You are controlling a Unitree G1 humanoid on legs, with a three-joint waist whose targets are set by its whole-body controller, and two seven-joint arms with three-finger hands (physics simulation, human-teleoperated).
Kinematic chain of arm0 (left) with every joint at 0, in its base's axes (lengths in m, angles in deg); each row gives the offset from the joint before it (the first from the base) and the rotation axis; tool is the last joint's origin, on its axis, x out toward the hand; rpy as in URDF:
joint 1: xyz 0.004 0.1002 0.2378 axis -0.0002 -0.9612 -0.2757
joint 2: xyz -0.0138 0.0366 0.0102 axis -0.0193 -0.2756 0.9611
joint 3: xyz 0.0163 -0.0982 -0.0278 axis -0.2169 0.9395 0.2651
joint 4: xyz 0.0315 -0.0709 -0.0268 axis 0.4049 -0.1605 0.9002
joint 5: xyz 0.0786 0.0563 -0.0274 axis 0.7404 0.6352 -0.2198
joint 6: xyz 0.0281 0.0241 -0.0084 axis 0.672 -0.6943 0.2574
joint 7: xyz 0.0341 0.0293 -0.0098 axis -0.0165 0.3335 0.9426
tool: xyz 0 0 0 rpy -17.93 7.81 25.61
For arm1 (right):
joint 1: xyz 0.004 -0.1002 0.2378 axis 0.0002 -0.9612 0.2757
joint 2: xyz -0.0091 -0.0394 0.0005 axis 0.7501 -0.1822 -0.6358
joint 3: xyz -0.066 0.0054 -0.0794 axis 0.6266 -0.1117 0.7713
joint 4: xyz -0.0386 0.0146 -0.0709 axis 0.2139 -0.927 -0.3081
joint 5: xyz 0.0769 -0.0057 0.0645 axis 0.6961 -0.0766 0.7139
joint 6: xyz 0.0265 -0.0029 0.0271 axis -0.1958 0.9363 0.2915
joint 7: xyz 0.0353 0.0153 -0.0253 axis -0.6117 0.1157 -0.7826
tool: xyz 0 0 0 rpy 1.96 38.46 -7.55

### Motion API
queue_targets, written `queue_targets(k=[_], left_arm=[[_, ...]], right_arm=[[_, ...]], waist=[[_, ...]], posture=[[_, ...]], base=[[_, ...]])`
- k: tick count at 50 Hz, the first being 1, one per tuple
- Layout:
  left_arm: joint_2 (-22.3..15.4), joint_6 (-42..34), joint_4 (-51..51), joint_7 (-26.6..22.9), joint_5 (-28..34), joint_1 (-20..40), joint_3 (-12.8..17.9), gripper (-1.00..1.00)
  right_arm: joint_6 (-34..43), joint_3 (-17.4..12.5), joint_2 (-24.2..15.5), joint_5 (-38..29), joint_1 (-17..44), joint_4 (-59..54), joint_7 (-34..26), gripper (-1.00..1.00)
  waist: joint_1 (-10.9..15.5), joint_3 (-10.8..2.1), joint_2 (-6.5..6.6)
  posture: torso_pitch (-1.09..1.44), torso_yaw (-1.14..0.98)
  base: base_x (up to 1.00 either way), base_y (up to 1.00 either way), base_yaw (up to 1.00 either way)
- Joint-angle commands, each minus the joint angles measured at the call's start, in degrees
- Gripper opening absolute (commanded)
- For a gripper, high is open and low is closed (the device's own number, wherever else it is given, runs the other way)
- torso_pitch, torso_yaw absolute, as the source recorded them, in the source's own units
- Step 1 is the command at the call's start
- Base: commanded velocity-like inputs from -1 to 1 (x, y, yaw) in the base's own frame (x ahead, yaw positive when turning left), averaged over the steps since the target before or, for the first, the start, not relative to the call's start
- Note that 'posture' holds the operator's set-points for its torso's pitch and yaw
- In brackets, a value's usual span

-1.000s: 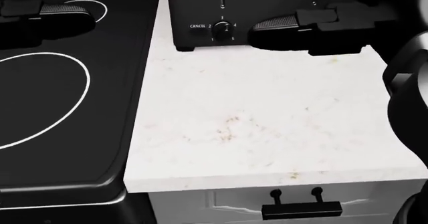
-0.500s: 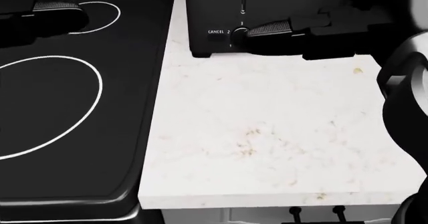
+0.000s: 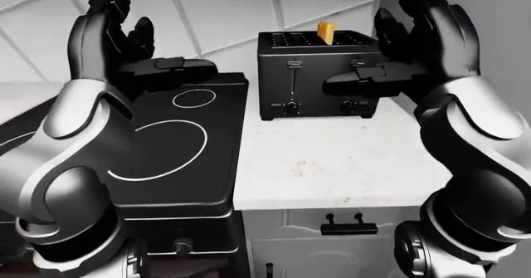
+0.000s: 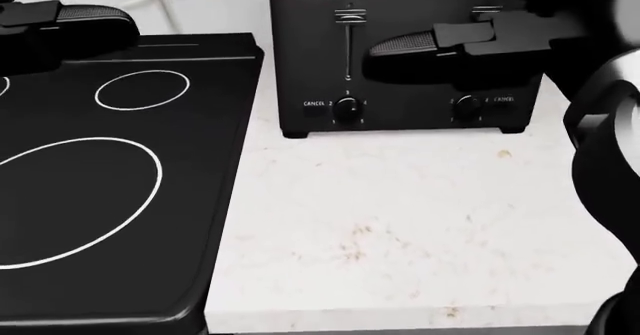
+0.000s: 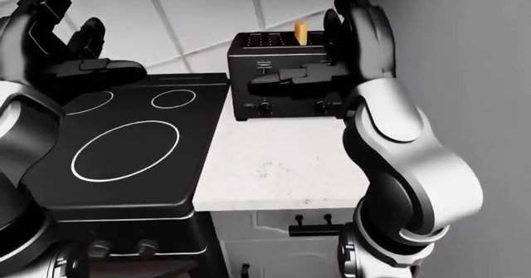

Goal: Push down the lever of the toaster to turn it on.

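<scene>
A black toaster point(image 4: 400, 87) stands on the white counter against the tiled wall, with a slice of toast point(image 3: 327, 32) sticking out of a right slot. Its left lever point(image 4: 348, 14) sits at the top of its slot, above a dial marked CANCEL point(image 4: 347, 110). My right hand point(image 3: 390, 48) is open with the fingers pointing up, and its thumb point(image 4: 420, 44) reaches left across the toaster's face, to the right of the left lever. The thumb partly hides the right lever. My left hand point(image 3: 124, 41) is open and raised over the cooktop.
A black induction cooktop point(image 4: 110, 177) with white rings lies flush to the left of the white counter point(image 4: 400, 222). A grey wall closes the right side in the right-eye view. A cabinet drawer handle point(image 3: 348, 228) shows below the counter's edge.
The whole head view has shifted: the camera tilted up, so the toaster's full face and both dials now show. My right thumb sits higher on the toaster's face than before.
</scene>
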Motion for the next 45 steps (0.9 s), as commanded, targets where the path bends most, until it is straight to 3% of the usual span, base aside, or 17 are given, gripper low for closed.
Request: queue_targets(k=[1, 9, 14, 20, 32, 39, 45], left_arm=[[-0.6, 1.76, 0.81, -0.21, 0.43, 1.6, 0.64, 1.0], [0.08, 3.05, 0.24, -1.05, 1.68, 0.82, 0.08, 1.0], [0.34, 3.59, 0.21, -1.66, 2.8, 0.77, -0.08, 1.0], [0.9, 3.56, 0.34, -1.7, 3.36, 0.78, -0.14, 1.0], [0.62, 3.03, 0.33, -1.21, 2.79, 1.41, 0.67, 1.0], [0.25, 3.0, 0.5, -0.73, 2.35, 1.41, 0.66, 1.0], [0.01, 3.15, 0.3, -0.67, 2.19, 1.5, 0.76, 1.0]], right_arm=[[-1.92, -0.07, -0.27, -0.42, 1.34, 0.43, -0.03, 1.0], [-1.59, -0.13, -0.04, -0.68, 1.52, 0.59, -0.33, 1.0], [-1.61, -0.14, 0.25, -0.78, 1.59, 0.48, -0.38, 1.0], [-2.43, -0.34, 0.57, -0.78, 1.81, -0.75, -0.44, 1.0], [-2.3, 2.05, -1.69, -4.79, 5.25, -5.54, -2.55, 1.0], [-1.01, 4.42, -0.34, -9.24, 2.68, -4.19, -6.9, 1.0], [-4.85, 5.65, 2.07, -13.33, -0.41, -5.69, -9.4, 1.0]], waist=[[0.07, -1.15, 0.07], [0.51, -4.92, -0.04], [0.77, -6.06, -0.12], [0.97, -6.39, -0.14], [1.2, -6.62, -0.15], [1.3, -6.84, -0.32], [1.44, -6.92, -0.19]], posture=[[-0.38, 0.0], [-0.46, 0.0], [-0.47, 0.0], [-0.47, 0.0], [-0.47, 0.0], [-0.47, 0.0], [-0.47, 0.0]], base=[[0.0, 0.0, 0.0], [0.0, 0.0, 0.0], [0.0, 0.0, 0.0], [0.0, 0.0, 0.0], [0.0, 0.0, 0.0], [0.0, 0.0, 0.0], [0.0, 0.0, 0.0]])
